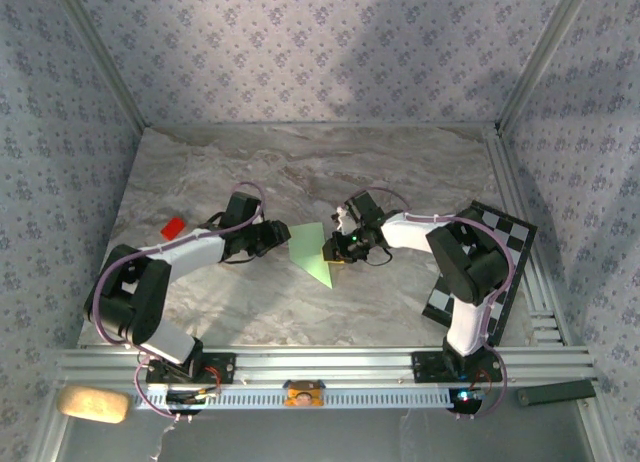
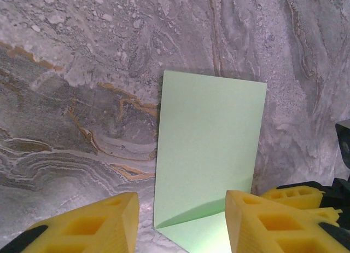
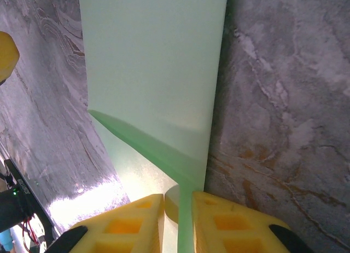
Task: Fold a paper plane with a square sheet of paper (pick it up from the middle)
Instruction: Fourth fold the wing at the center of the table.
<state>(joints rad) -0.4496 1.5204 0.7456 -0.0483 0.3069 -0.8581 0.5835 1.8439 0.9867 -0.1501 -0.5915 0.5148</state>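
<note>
Right jaws closing on folded sheet (image 3: 153,72)

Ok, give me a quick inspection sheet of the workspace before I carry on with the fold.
Surface: marble-pattern table, no damage seen.
Job's things: light green sheet of paper at centre, creased across, one part tilted up.
Clutter: small red square at left; checkered board at right, partly under the right arm; beige block beyond the near rail.
Grippers: left gripper open, fingers either side of the sheet's near end; right gripper closing on the sheet's folded edge.
Cables: purple cable loops along both arms, off the paper.
Surroundings: patterned walls, aluminium rail.
</note>
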